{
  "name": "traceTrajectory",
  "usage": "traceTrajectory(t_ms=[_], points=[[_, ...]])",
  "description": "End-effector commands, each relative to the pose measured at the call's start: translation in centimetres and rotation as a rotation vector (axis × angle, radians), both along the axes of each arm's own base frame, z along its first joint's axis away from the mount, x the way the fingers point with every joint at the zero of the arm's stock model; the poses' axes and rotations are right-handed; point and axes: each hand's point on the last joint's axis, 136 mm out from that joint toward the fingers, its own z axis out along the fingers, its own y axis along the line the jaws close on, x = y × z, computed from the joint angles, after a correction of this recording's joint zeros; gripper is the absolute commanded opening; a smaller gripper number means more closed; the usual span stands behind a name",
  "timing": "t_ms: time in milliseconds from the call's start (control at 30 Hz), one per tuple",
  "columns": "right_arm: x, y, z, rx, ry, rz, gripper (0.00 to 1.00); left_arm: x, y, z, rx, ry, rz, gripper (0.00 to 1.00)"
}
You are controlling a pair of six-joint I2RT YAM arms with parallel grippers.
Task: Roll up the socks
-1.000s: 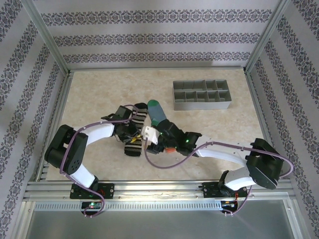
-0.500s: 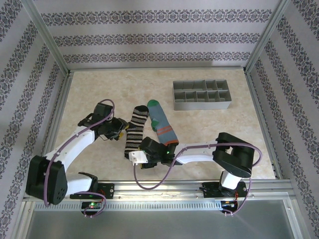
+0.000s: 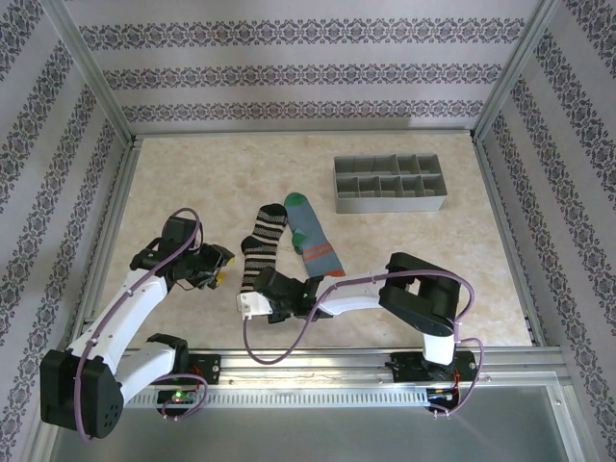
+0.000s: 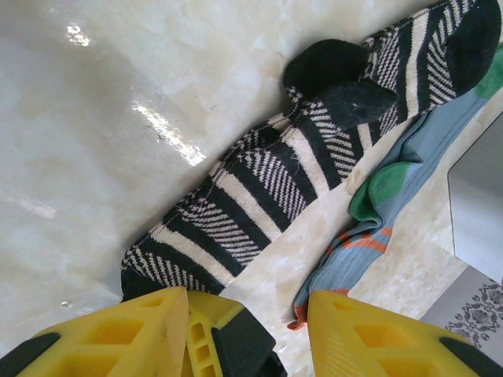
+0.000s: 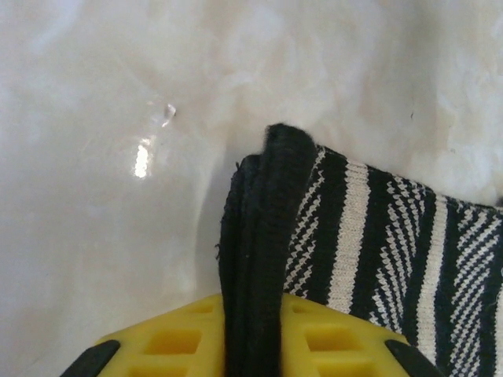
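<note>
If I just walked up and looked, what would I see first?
Two socks lie side by side in the middle of the table: a black-and-beige striped sock and a grey-blue sock with a green toe and orange cuff. The right gripper pinches the striped sock's black cuff between yellow fingers, and the left gripper hangs open just beside that sock.

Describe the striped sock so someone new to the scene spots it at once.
From the grey compartment tray, far right, look left and toward the near edge: two socks lie side by side. Take the left one, the striped sock, its cuff pinched in the right claw. It is black with beige stripes; the grey-blue sock beside it has a green toe.
</note>
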Motion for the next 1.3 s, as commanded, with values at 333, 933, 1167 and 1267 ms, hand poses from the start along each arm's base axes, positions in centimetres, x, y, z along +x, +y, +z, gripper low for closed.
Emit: traceTrajectory(t_ms=[333, 933, 1167, 1267], points=[[-2.4, -0.1, 3.3, 0.054, 0.374, -0.108, 0.0, -2.1, -0.1, -0.8, -0.04, 0.08, -0.027, 0.42], [1.1, -0.1, 1.6, 0.083, 0.975, -0.398, 0.0, -5.0, -2.3, -3.3, -0.204, 0.13, -0.016, 0.37], [1.7, -0.5, 0.2, 0.052, 1.028, -0.468, 0.0, -5.4, -3.4, -4.8, -0.237, 0.133, 0.006, 0.37], [1.7, -0.7, -0.4, 0.028, 1.045, -0.49, 0.0, -4.8, -3.7, -5.3, -0.252, 0.113, 0.027, 0.4]])
